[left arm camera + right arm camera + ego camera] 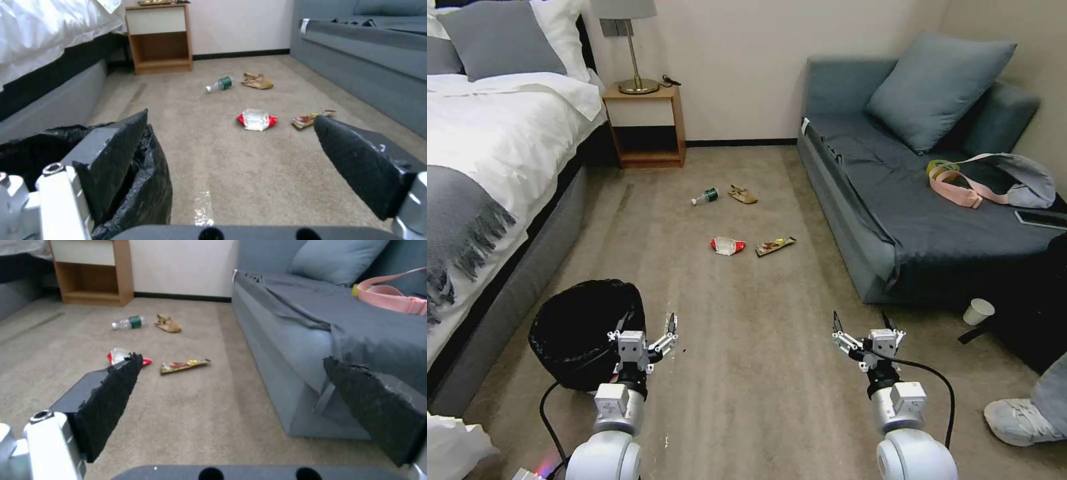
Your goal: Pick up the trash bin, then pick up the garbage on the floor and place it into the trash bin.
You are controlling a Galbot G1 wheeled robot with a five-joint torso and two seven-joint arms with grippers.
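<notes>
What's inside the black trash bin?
The trash bin by the bed shows a crinkly black bag lining and a dark opening. No litter shows inside, but the bottom is too dark to see. The left gripper hovers at its rim, fingers open.

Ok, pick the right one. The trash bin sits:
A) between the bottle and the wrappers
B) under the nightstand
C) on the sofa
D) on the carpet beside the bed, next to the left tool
D: the trash bin stands on the carpet by the bed, with the open left tool right beside its rim, well short of the bottle.
</notes>
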